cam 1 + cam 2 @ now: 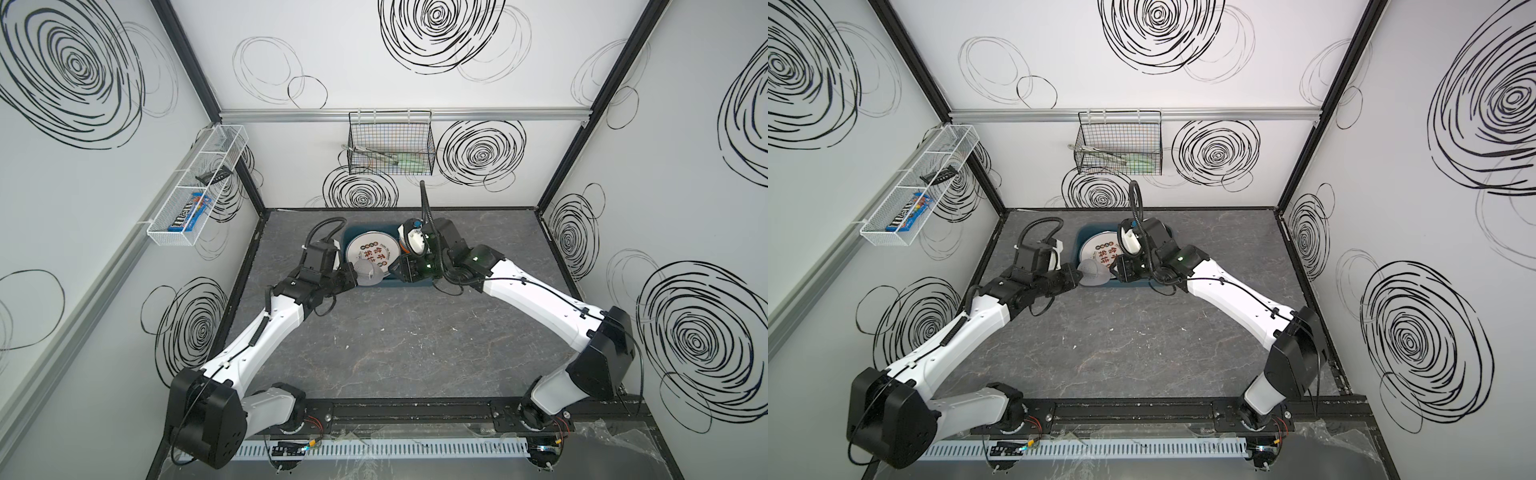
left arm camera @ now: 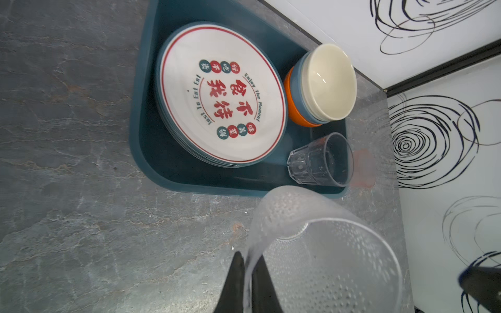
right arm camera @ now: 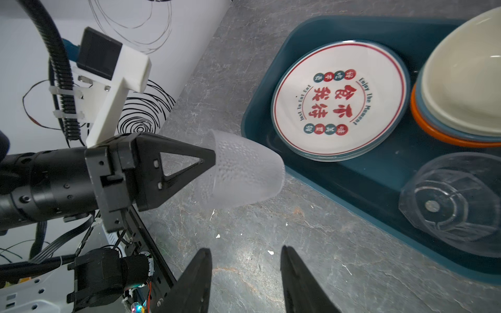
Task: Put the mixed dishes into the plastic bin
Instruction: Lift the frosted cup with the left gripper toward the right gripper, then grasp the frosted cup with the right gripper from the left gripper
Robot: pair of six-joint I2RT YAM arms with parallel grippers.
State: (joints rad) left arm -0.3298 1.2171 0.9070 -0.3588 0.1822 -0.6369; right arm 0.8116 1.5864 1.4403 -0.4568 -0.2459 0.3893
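I read the top plate point(image 2: 222, 94) first: "Enjoy The Moment" curves down one side and "Just To Eat Eat" down the other, around four large red Chinese characters. Smaller characters sit in red and green discs, inside a thin red ring. It tops a stack of plates filling the left part of the bin point(image 2: 179, 173), which stands near the middle of the bench's point(image 2: 81, 135) back edge.

At the bin's right end three bowls are nested: an orange bowl point(image 2: 295, 113) lowest, a blue bowl point(image 2: 298, 78) in it, a cream bowl point(image 2: 330, 81) on top. Just beside them, in the bin's corner, a clear glass point(image 2: 317, 162) stands mouth up.

My left gripper point(image 2: 249, 256) is clamped on the wall of a frosted tumbler point(image 3: 244, 173) at its mouth, one finger inside and one outside. The tumbler hangs on its side just beside the bin's near rim. My right gripper point(image 3: 245, 248) has its jaws apart with nothing between them.

On the left wall, a white mesh tray point(image 1: 166, 232) carries a blue packet point(image 1: 189, 218) with M&M's lettering.
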